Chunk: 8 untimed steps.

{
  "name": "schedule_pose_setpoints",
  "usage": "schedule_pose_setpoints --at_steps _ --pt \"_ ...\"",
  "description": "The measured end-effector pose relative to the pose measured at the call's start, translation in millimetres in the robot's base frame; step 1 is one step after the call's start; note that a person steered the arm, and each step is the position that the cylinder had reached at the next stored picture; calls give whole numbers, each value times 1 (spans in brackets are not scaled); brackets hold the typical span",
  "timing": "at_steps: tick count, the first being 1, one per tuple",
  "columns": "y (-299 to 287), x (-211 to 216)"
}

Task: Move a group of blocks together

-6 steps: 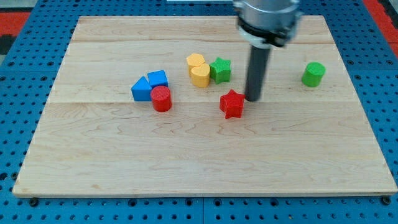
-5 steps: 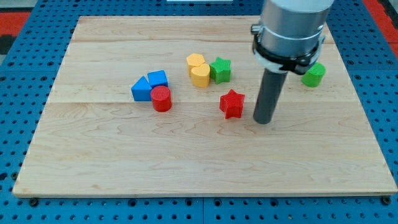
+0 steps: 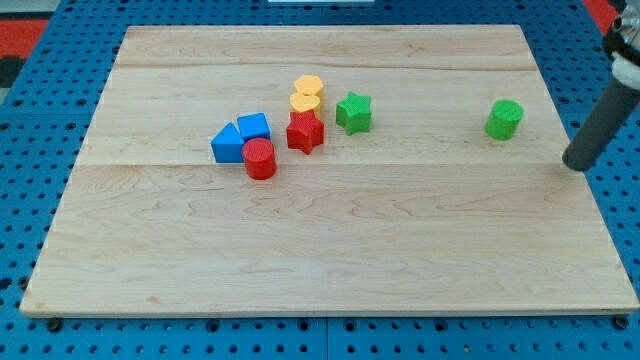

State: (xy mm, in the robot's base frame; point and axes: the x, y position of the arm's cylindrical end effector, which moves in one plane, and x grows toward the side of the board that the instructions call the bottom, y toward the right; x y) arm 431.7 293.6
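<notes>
My tip (image 3: 576,163) is at the view's right edge of the board, well right of all blocks and below-right of the green cylinder (image 3: 504,119). A red star (image 3: 305,131) sits just below two yellow blocks (image 3: 306,94) and touches them. A green star (image 3: 353,112) stands just right of them. Two blue blocks (image 3: 240,137) sit together at the left, with a red cylinder (image 3: 260,158) touching them below.
The wooden board (image 3: 330,250) lies on a blue pegboard (image 3: 30,150). The rod leans in from the view's upper right corner.
The red star has moved up and left to the yellow blocks, which shifted slightly up-left. My tip has swung from beside the red star to the board's right edge.
</notes>
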Motion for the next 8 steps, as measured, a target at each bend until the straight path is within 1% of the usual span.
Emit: schedule_pose_setpoints --at_steps 1,2,3,4,5,6,7,8 --pt "-45 -49" --pt "-136 -81" --pt "-248 -71" --pt "-266 -75" --pt "-247 -108" --pt "-264 -131" --pt "-313 -135" --pt "-331 -116"
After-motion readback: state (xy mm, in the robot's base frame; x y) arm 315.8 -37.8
